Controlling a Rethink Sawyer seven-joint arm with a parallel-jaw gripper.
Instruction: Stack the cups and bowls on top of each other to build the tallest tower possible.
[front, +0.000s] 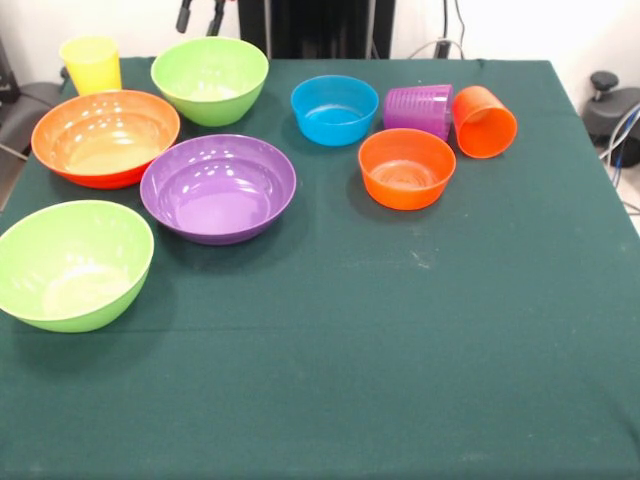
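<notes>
All the pieces stand apart on the green table. A yellow cup stands upright at the far left. A purple ribbed cup and an orange cup lie on their sides at the far right. There are several bowls, all upright: a lime green bowl, a large orange bowl, a purple bowl, a second lime green bowl, a small blue bowl and a small orange bowl. The pink bowl is out of view. Only the tips of my gripper show at the top edge, above the far green bowl. They stand apart and hold nothing.
The robot's black pedestal stands behind the table's far edge. A black object with cables sits off the table at the right.
</notes>
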